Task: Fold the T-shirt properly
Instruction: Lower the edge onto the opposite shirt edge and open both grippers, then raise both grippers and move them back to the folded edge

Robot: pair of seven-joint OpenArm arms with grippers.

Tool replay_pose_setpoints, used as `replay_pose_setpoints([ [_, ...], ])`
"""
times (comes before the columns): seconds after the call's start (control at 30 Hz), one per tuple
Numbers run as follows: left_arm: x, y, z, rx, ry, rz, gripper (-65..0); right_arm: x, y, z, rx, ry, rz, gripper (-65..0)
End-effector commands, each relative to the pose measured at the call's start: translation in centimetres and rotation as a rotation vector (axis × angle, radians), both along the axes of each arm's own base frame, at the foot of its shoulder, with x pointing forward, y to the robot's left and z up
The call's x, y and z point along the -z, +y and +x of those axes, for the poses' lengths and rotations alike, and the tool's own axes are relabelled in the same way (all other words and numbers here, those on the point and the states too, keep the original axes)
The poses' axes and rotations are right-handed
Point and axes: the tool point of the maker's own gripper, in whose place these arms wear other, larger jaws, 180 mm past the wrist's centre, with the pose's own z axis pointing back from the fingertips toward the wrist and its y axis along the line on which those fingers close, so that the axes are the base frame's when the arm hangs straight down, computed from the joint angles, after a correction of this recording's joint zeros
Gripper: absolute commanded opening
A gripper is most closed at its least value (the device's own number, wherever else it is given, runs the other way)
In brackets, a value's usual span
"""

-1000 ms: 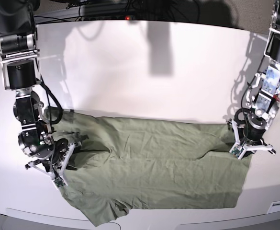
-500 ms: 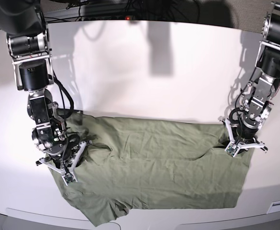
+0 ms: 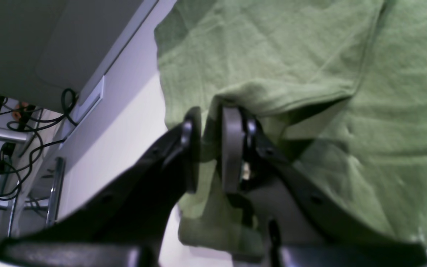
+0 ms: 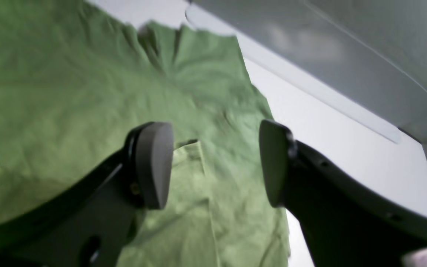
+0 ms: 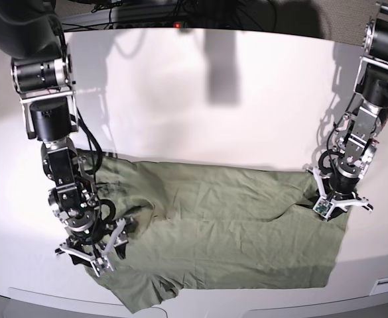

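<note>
The sage-green T-shirt [image 5: 227, 232] lies spread and wrinkled across the front half of the white table [image 5: 213, 99]. My left gripper [image 5: 339, 202] rests at the shirt's right edge. In the left wrist view its pads [image 3: 232, 148] stand a narrow gap apart, with a raised fold of the T-shirt [image 3: 347, 55] at their tips. My right gripper [image 5: 91, 255] sits low over the shirt's left end near the front edge. It is wide open in the right wrist view [image 4: 215, 167], with the T-shirt [image 4: 50, 92] and a hem line lying flat beneath it and nothing held.
The table's front lip [image 5: 61, 295] runs just below the shirt's lower edge. Cables and metal bars [image 3: 13, 141] hang beyond the table's side. A grey panel [image 4: 310, 44] lies past the front edge. Dark equipment and wires line the back [image 5: 180, 13].
My right arm slid toward the table's front along the shirt's left end and its jaws opened wide. My left gripper barely moved and its jaws parted slightly.
</note>
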Motion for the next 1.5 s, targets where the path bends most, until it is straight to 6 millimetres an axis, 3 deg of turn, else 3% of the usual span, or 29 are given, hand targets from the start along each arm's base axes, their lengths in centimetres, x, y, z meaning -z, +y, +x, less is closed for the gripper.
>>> replay_pose_setpoints([
  [0.0, -2.7, 0.6, 1.6, -0.004, -0.078, 0.004, -54.6, -2.6, 0.2, 1.2, -0.004, -0.059, 0.010, -28.4],
  [0.13, -2.5, 0.9, 1.5, -0.018, -0.065, 0.011, -54.6, 0.3, 1.1, 0.2, 0.025, 0.127, 0.045, -28.4],
  [0.3, -2.5, 1.1, 1.5, -0.021, -0.062, 0.014, -54.6, 2.5, 0.7, -2.0, 0.072, 0.289, 0.105, -28.4],
  [0.47, -2.5, 1.1, 1.5, -0.020, -0.063, 0.014, -54.6, 6.0, 0.9, -4.1, 0.064, 0.326, 0.130, -28.4],
  [0.67, -2.7, 1.0, 1.7, -0.017, -0.070, 0.014, -54.6, 6.8, 1.3, -3.3, 0.067, 0.304, 0.162, -28.5],
  [0.8, -5.5, 0.7, 3.6, 0.017, -0.148, 0.026, -51.8, 7.0, 1.8, -3.2, 0.069, 0.329, 0.163, -28.5],
  [0.9, -7.0, 2.0, 5.3, -0.015, -0.159, 0.041, -50.4, 7.5, 1.9, -3.6, 0.077, 0.362, 0.157, -28.5],
  [1.0, -6.5, 4.4, 6.3, -0.097, -0.099, 0.059, -50.4, 7.7, 2.1, -3.7, 0.078, 0.376, 0.157, -28.5],
  [1.1, -5.4, 7.7, 6.0, -0.278, 0.017, 0.007, -50.4, 7.6, 2.4, -3.6, 0.073, 0.368, 0.167, -28.5],
  [1.17, -5.7, 8.5, 5.5, -0.368, 0.044, -0.135, -50.4, 7.5, 2.5, -3.5, 0.071, 0.361, 0.180, -28.5],
  [1.27, -6.9, 7.4, 4.2, -0.375, 0.069, -0.270, -50.4, 7.4, 2.5, -3.5, 0.071, 0.360, 0.180, -28.5],
  [1.47, -8.0, 0.6, -1.5, -0.152, 0.094, -0.278, -50.4, 7.2, 2.3, -3.4, 0.070, 0.346, 0.176, -28.5],
])
